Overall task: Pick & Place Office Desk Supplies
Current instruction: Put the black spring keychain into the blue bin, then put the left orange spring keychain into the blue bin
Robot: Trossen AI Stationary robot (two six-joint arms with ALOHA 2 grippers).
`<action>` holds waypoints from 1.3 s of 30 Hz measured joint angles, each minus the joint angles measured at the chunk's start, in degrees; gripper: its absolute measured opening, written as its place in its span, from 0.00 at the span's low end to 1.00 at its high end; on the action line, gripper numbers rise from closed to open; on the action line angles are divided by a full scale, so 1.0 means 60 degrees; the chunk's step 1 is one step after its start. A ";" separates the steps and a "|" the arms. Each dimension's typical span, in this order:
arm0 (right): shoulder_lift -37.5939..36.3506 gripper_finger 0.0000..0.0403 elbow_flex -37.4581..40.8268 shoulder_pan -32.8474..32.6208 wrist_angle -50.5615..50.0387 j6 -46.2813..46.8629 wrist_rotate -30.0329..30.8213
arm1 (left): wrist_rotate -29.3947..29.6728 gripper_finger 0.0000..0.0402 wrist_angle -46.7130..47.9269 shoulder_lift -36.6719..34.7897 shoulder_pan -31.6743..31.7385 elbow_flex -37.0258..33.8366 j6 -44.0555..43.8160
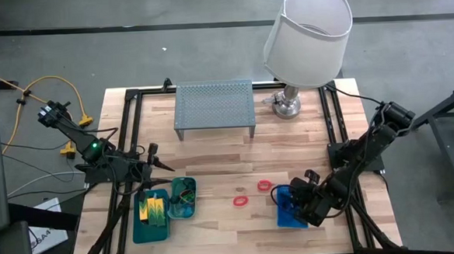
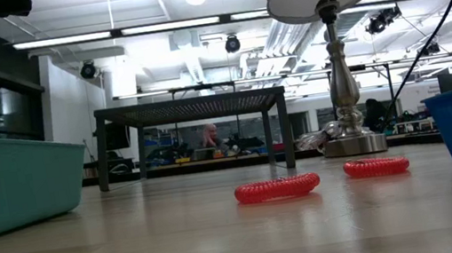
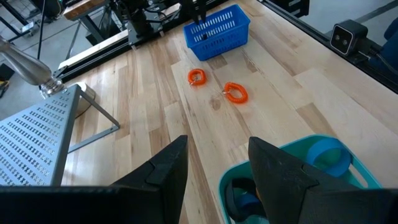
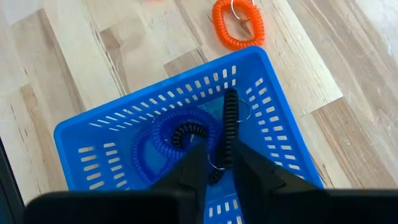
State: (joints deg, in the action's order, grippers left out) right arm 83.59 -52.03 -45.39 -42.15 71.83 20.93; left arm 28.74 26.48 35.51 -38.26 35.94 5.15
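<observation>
Placement step, judged as release of a black coiled band loop (image 4: 229,134) into the blue plastic mesh basket (image 4: 93,134). The right claw (image 4: 217,163) hangs above the basket at the table's (image 1: 213,166) right front, its fingers slightly parted with the black loop between them, dangling over a blue coiled loop (image 4: 163,140) on the basket floor; whether it is gripped or freed cannot be told. The next move calls for wider opening, then a lift toward the two red coiled loops (image 1: 239,200) on the table. The left claw (image 3: 217,171) waits released near the teal plastic trays (image 1: 153,228).
</observation>
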 joint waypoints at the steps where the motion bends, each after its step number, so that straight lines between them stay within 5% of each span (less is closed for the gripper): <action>1: 0.0000 0.16 0.0000 0.0000 0.0000 0.0002 0.0000 | -0.0001 0.40 0.0001 0.0000 -0.0001 0.0000 0.0000; 12: 0.0000 0.18 0.0000 0.0000 0.0217 -0.0272 0.0041 | 0.0000 0.40 0.0001 0.0000 -0.0001 0.0000 0.0000; 20: 0.0000 0.18 0.0000 0.0604 0.2300 -0.2916 0.0170 | -0.0001 0.40 0.0000 0.0000 0.0000 0.0000 0.0000; 30: 0.0062 0.18 0.0000 0.2533 0.5106 -0.6902 -0.1076 | 0.0000 0.40 0.0000 -0.0004 0.0000 0.0000 0.0000; 39: 0.0062 0.18 0.0000 0.3222 0.5628 -0.7772 -0.1828 | 0.0000 0.40 0.0003 -0.0004 -0.0004 0.0000 0.0000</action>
State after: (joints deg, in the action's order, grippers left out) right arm 83.96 -52.03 -26.05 -8.38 25.20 9.96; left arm 28.74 26.50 35.48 -38.28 35.94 5.15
